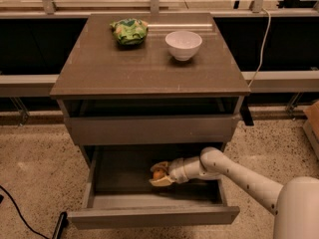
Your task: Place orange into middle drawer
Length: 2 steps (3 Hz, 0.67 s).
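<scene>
- The gripper (160,175) sits low inside the open middle drawer (124,171), letting go of the orange (158,174). Whether the fruit touches the drawer floor cannot be told.
- If it is let go above the floor, the round orange may roll away across the drawer.
- On withdrawal, the arm (234,173) could catch the closed drawer front (149,129) just above.
- The white bowl (183,44) and green snack bag (129,31) on the bench (124,73) are well apart, out of harm.

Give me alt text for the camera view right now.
The gripper is letting go of the orange inside the open middle drawer, near its floor. A green snack bag and a white bowl sit on the cabinet top.
</scene>
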### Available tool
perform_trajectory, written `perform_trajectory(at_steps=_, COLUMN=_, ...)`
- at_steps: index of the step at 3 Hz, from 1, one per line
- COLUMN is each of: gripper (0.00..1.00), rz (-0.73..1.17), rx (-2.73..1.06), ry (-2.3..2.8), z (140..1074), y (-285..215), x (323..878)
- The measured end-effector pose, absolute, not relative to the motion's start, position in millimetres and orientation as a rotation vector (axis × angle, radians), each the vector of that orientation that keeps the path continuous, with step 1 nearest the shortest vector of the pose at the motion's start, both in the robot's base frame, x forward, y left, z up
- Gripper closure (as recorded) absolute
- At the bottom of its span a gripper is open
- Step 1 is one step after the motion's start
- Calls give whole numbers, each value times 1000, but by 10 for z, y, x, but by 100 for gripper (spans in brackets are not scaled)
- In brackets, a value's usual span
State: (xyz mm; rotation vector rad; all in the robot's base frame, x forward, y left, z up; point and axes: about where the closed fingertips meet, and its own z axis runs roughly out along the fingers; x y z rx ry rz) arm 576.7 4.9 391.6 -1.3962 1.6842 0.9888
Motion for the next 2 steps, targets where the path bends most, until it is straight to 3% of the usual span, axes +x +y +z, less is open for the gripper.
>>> perform_trajectory(at_steps=1, gripper=11, rz=994, rx=-1398, ry=1682, z=3909, y=73, x=5757)
perform_trajectory(at_steps=2, gripper=0, rz=998, rx=-1400, ry=1681, z=3904, y=92, x=5748)
